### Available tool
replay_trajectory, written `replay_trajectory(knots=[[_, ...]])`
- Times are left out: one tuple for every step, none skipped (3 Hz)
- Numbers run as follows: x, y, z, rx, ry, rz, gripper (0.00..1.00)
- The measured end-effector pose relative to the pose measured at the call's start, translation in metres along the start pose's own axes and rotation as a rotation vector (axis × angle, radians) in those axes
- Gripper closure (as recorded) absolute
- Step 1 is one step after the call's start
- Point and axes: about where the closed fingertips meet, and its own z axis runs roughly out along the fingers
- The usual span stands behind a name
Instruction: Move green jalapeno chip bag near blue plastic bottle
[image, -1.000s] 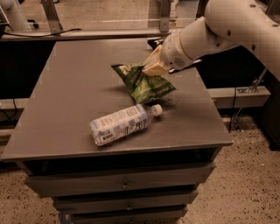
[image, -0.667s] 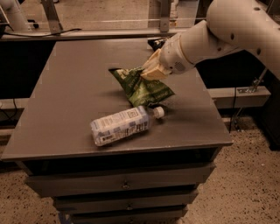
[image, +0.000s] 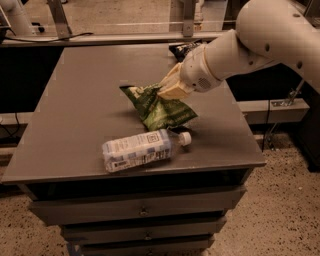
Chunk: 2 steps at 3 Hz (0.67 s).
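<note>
Your blue plastic bottle (image: 142, 150) lies on its side at the worktop's (image: 75, 100) front. The green jalapeno chip bag (image: 162, 110) has moved closer, just behind its cap. The gripper (image: 170, 89) jaws pinch the bag's top edge, so release looks due.

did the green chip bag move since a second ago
Yes. The green jalapeno chip bag, pinched at its top edge by the gripper, has shifted slightly toward the blue plastic bottle lying at the front of the table.
</note>
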Motion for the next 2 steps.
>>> replay_trajectory(knots=[[-0.001,0.0063,0.0017,-0.013,0.0,0.009,0.59],[-0.002,0.0099,0.0031,-0.02,0.0,0.013,0.35]])
